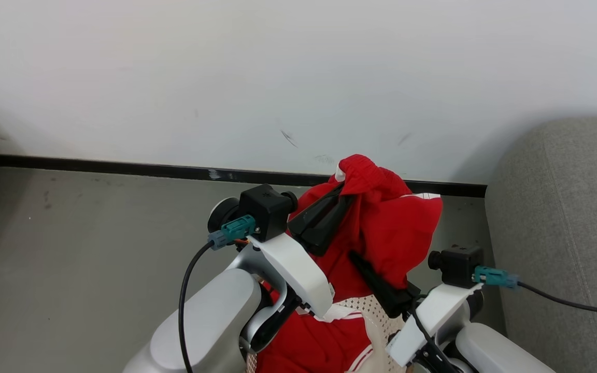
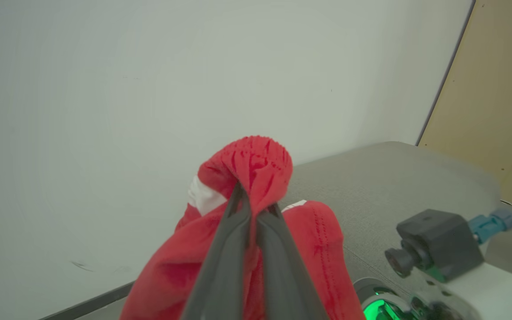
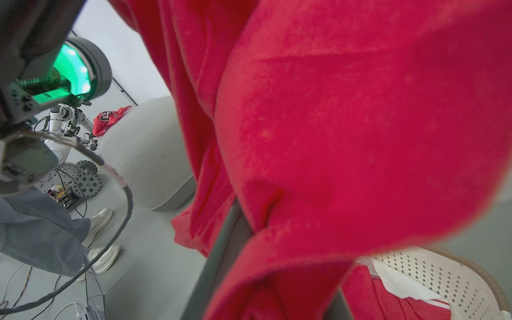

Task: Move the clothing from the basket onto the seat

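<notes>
A red garment of the clothing [image 1: 386, 228] hangs lifted above the basket [image 1: 381, 318], bunched with a white trim edge. My left gripper [image 1: 344, 187] is shut on its top fold; in the left wrist view the left gripper [image 2: 252, 202] pinches the fabric between both fingers. My right gripper [image 1: 356, 258] reaches into the hanging cloth lower down, and one of its fingers [image 3: 220, 262] shows under the clothing [image 3: 336, 133], closed into the folds with the tips hidden. More red clothing [image 1: 319, 347] lies in the cream perforated basket [image 3: 442, 275]. The grey seat [image 1: 563, 233] stands at the right.
A white wall with a black baseboard [image 1: 122, 168] runs behind the grey floor. In the right wrist view a person's legs [image 3: 25, 231] and pale shoes [image 3: 98, 222] stand near cables, another robot [image 3: 67, 126] and a second grey sofa [image 3: 149, 151] bearing a red garment [image 3: 109, 120].
</notes>
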`<state>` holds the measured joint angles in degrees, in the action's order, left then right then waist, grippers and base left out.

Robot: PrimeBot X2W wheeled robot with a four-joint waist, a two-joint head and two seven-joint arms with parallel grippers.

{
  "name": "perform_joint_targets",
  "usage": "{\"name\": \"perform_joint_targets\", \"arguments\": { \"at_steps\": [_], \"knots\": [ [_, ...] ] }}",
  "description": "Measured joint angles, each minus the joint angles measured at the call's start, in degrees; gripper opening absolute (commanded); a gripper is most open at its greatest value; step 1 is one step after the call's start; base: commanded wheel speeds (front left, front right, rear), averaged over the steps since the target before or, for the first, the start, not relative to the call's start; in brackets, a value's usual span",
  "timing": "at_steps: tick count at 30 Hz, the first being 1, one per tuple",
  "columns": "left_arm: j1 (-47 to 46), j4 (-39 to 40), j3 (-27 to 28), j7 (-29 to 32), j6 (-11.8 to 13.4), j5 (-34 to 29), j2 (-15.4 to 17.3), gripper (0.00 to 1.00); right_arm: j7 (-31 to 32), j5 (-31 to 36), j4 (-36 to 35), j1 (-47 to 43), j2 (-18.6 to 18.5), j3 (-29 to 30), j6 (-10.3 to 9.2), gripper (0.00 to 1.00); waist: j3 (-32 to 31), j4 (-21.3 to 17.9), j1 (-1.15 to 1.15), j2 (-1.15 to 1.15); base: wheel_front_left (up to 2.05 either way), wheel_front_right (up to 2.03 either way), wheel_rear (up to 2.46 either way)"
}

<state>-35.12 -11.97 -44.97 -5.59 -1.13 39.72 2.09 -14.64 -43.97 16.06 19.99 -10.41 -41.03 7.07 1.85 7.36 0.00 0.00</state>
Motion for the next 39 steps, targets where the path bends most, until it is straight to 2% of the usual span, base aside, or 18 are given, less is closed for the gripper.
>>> {"name": "perform_joint_targets", "arguments": {
  "at_steps": [5,23,35,36,37,38,39],
  "knots": [
    [0.0,0.0,0.2,0.0,0.6,0.0,0.0,0.00,0.0,0.0,0.2,0.3,-0.2,0.3,0.00,0.00,0.1,-0.2,0.00,0.00,0.00,0.00,0.00],
    [1.1,-1.4,0.8,0.0,1.5,0.1,0.3,0.00,0.0,1.7,-3.9,-1.0,-3.2,13.1,0.00,0.00,0.5,-2.0,0.00,0.00,0.00,0.00,0.00],
    [1.8,-1.5,0.0,0.0,1.5,0.6,0.3,0.00,0.0,4.0,-6.4,-3.2,-4.4,18.1,0.00,0.00,1.0,-4.2,0.00,0.00,0.00,0.00,0.00],
    [1.8,-1.6,-0.1,0.0,1.5,0.6,0.3,0.07,0.0,4.2,-6.5,-3.4,-4.5,18.4,0.00,0.00,1.0,-4.5,0.00,0.00,0.00,0.00,0.00],
    [1.9,-1.6,-0.2,0.0,1.5,0.6,0.3,0.24,0.0,4.2,-6.6,-3.5,-4.6,18.6,0.00,0.00,1.0,-4.7,0.00,0.00,0.00,0.00,0.00],
    [2.0,-1.6,-0.3,0.0,1.5,0.6,0.2,0.33,0.0,4.2,-6.8,-3.5,-4.7,19.0,0.00,0.00,1.1,-4.9,0.00,0.00,0.00,0.00,0.00],
    [2.2,-1.6,-0.4,0.0,1.5,0.6,0.2,0.47,0.0,4.3,-7.0,-3.6,-4.8,19.4,0.00,0.00,1.1,-5.1,0.00,0.00,0.00,0.00,0.00]
  ]
}}
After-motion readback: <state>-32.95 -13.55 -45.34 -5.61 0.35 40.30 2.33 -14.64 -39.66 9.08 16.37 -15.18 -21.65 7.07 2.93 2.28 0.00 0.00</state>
